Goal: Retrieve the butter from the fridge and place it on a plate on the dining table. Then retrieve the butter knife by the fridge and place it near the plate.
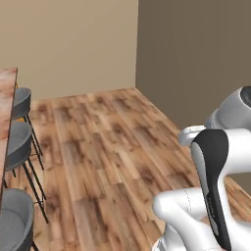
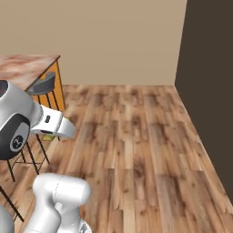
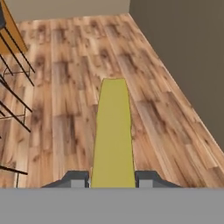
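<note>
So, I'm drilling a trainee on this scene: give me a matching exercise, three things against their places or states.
Things:
1. butter
2. dining table
3. stools

Places or states:
A. lined up beside the table's edge
B. held between the finger tips of the gripper, above the wooden floor
C. at the left edge of the left base view

Pairs: 1-B, 2-C, 3-A

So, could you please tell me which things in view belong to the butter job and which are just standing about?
Part of the job:
- butter, clamped in the tool, sticking out over the floor
- dining table, marbled top at the left edge

Just standing about:
- grey stools along the table
- wooden floor
- beige wall
</note>
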You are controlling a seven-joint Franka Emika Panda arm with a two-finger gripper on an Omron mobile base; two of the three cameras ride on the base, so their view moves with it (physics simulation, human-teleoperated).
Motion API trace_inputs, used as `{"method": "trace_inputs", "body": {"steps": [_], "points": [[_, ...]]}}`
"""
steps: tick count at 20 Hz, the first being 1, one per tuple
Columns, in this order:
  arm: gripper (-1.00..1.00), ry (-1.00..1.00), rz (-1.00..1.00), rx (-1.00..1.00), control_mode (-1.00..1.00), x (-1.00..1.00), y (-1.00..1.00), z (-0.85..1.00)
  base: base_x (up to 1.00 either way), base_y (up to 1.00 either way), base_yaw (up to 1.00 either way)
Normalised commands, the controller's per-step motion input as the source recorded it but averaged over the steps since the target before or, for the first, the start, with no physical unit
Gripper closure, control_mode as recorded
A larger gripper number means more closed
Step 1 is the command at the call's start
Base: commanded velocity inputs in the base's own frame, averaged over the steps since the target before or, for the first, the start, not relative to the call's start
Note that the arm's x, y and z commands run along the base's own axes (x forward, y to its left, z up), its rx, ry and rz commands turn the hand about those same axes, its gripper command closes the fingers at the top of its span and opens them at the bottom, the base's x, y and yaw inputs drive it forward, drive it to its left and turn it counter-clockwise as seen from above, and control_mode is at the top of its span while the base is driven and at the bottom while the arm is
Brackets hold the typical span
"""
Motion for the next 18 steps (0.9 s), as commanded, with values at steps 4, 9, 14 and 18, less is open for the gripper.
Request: {"method": "trace_inputs", "body": {"steps": [4, 9, 14, 18], "points": [[1.0, 0.0, 0.0, 0.0, 1.0, 0.0, 0.0, 0.0, 1.0, -0.15, 0.05], [1.0, 0.0, 0.0, 0.0, 1.0, 0.0, 0.0, 0.0, 0.92, -0.12, 0.21], [1.0, 0.0, 0.0, 0.0, 1.0, 0.0, 0.0, 0.0, 0.42, -0.04, 0.47], [1.0, 0.0, 0.0, 0.0, 1.0, 0.0, 0.0, 0.0, 0.24, -0.03, 0.65]]}}
